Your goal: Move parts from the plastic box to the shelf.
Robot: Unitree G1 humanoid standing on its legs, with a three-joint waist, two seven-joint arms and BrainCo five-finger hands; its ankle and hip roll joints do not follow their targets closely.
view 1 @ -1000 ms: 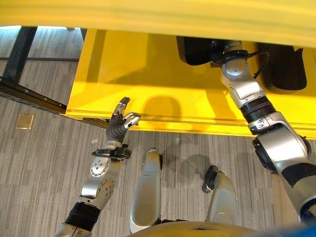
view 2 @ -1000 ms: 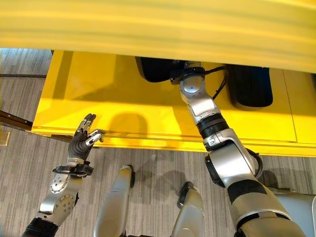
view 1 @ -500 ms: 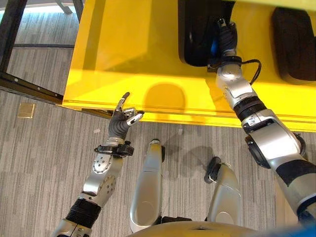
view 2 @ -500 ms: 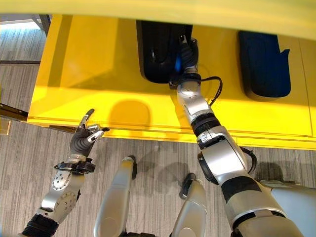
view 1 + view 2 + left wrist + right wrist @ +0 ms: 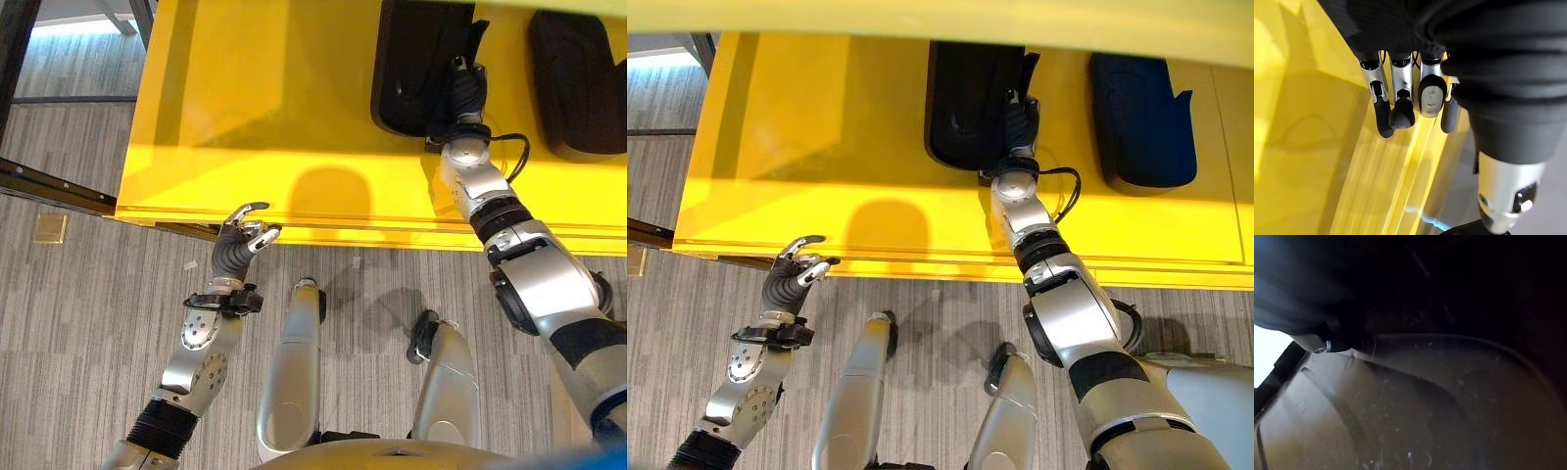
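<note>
A grey striped floor (image 5: 78, 323) runs under a bright yellow shelf (image 5: 265, 127) that takes the far half of the scene. Two black parts lie on it: one black part (image 5: 970, 88) near the middle and a second black part (image 5: 1141, 103) well apart to its right.

The right hand (image 5: 468, 88) reaches far over the shelf and sits on the right end of the middle part, probably to set it down or push it into place. Its fingers are hard to make out against the dark surface, but they are closed and grasp it. The right wrist view is close on a dark curved moulded surface (image 5: 1415, 396), which I judge to be this part.

The left hand (image 5: 795, 269) is at the near edge of the shelf, on the left side, with fingers (image 5: 1400, 105) open and holding nothing. It seems idle, kept out of the way.

The plastic box I cannot see. An upper yellow board (image 5: 940, 15) crosses the far side and hides the back of the shelf. A small square plate (image 5: 49, 228) lies on the floor at the left.
</note>
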